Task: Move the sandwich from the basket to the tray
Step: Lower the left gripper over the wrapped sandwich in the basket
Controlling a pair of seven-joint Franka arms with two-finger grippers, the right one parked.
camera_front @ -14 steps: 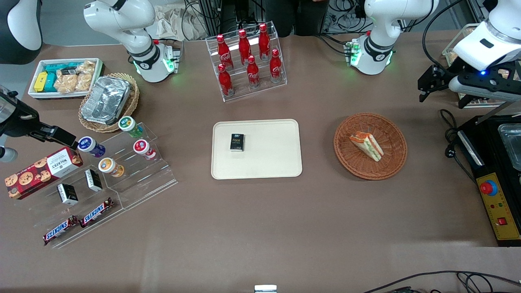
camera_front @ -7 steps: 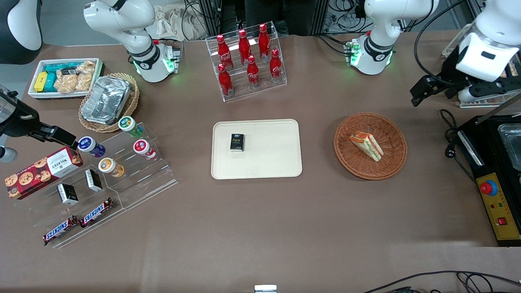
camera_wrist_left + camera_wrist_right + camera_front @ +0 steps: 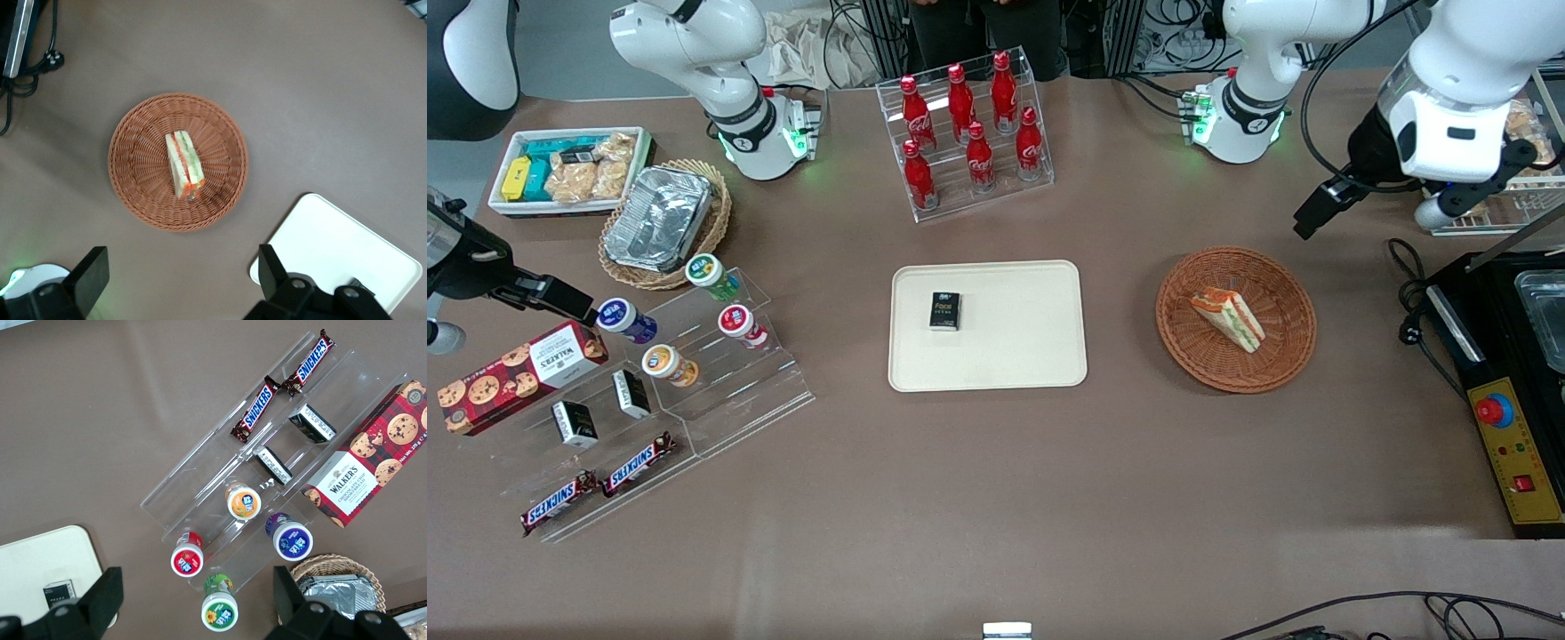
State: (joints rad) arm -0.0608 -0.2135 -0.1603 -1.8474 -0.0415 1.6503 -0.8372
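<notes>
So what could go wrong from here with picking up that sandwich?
The gripper hangs open, well above the basket, not yet over it. Risks:
1. The sandwich stands on edge, a soft layered wedge; a hard or off-centre pinch may squash it or split the layers.
2. The shallow basket could shift if a finger catches its rim.
3. The small black box already on the tray limits the drop area.

"snickers" on two bars, "walkers" on the biscuit box.
</notes>
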